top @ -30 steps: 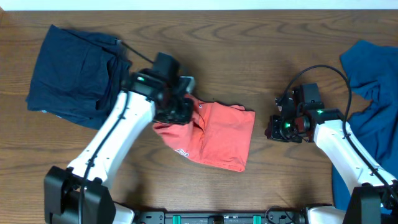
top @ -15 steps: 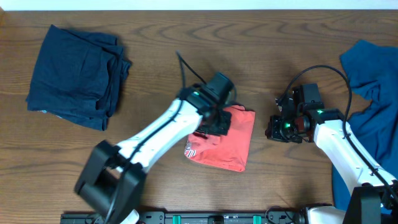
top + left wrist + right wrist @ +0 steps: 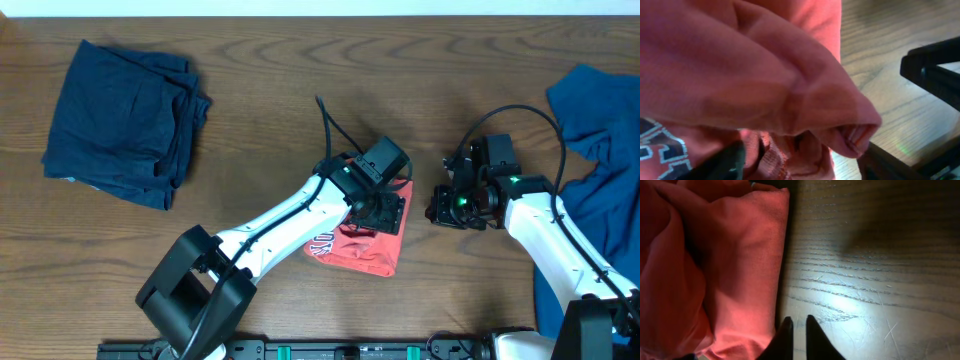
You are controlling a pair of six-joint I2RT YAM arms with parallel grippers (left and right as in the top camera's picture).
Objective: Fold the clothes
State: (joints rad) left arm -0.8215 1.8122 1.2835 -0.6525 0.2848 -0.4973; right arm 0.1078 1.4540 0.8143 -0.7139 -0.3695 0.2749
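Coral T-shirt [image 3: 352,252] now lies folded narrower at frame centre. The left gripper [image 3: 384,211] has spread and let it go, so that fold looks done. The right gripper [image 3: 440,206] sits nearly pressed together, empty.

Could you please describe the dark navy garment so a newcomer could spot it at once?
On the wooden table, look to the far-left corner. The dark navy garment lies there roughly folded, far darker than the bright blue garment at the right edge.

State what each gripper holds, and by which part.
Nothing is held. The left gripper stands open over a fold of the red T-shirt; the right gripper, nearly shut, is empty above the table.
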